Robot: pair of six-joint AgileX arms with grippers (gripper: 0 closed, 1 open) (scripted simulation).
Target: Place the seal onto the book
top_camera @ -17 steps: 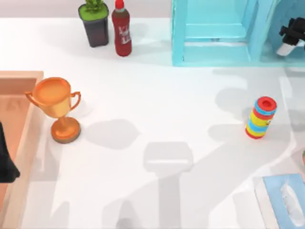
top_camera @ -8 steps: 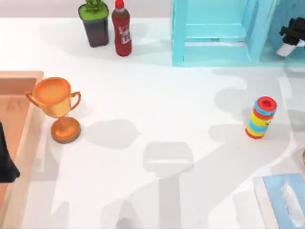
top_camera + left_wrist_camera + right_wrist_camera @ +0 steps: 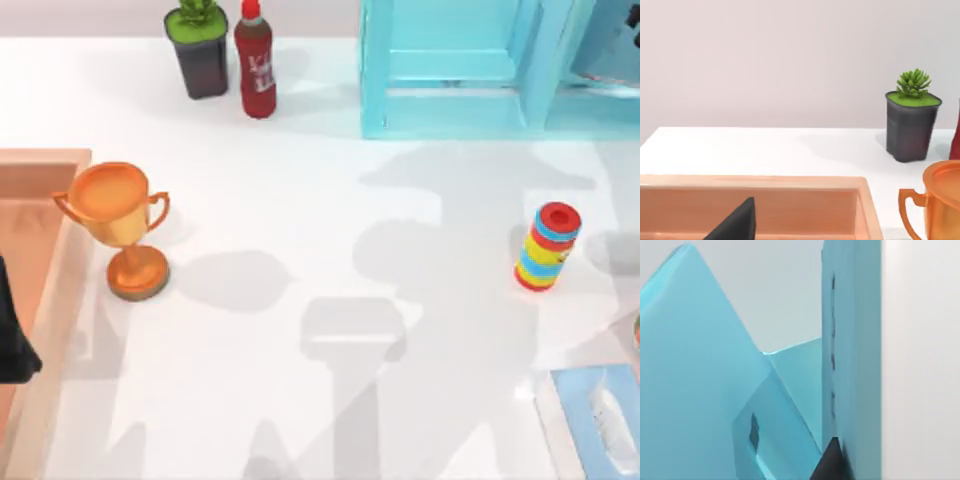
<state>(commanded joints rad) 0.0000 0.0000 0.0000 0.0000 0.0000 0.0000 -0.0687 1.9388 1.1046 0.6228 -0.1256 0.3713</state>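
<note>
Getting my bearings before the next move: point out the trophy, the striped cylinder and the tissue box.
trophy (image 3: 113, 205): top view, on the cup's bowl.
striped cylinder (image 3: 546, 250): top view, on its banded side.
tissue box (image 3: 585, 400): top view, on the blue lid.

A white table (image 3: 300, 200) fills the scene, crossed by soft grey shadows that fall toward the near edge. Behind its far edge stands a plain, pale pinkish-grey wall (image 3: 765, 60). A light-blue shelf unit (image 3: 460, 70) sits at the far right of the table, and a shallow wooden tray (image 3: 40, 260) lies along the left edge.
</note>
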